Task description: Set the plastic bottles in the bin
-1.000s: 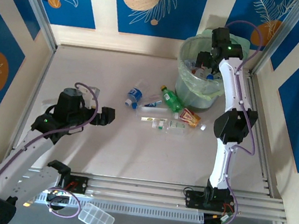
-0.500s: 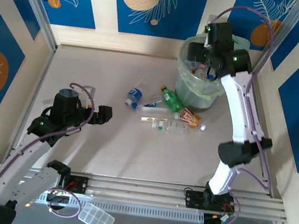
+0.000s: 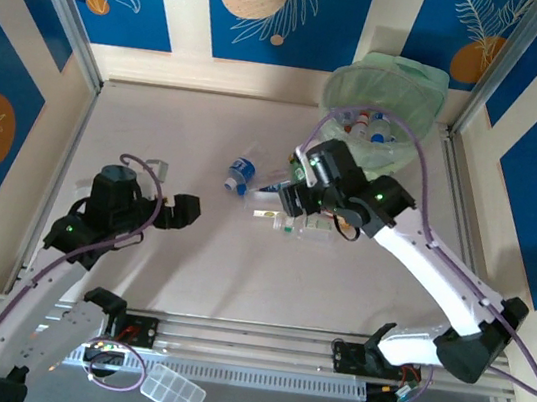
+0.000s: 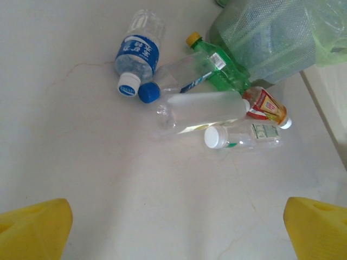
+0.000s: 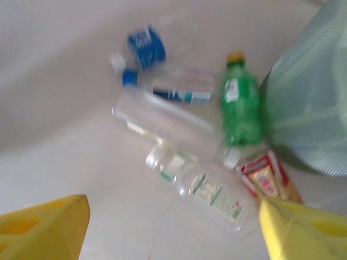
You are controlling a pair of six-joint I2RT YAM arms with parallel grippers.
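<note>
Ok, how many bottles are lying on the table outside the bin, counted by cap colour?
White cap: 3
Blue cap: 1
Yellow cap: 1
Clear bottle, no cap seen: 1
Total: 6

The pale-green, bag-lined bin (image 3: 407, 85) holds a few bottles (image 3: 372, 128). Against its base lie the green bottle (image 4: 219, 67) and the red-labelled bottle (image 4: 264, 104). The clear bottles (image 4: 203, 108) lie farther out, and the blue-labelled bottle (image 4: 138, 51) farthest.

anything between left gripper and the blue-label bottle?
No. Bare table between the left gripper and the blue-label bottle, seen in the left wrist view.
</note>
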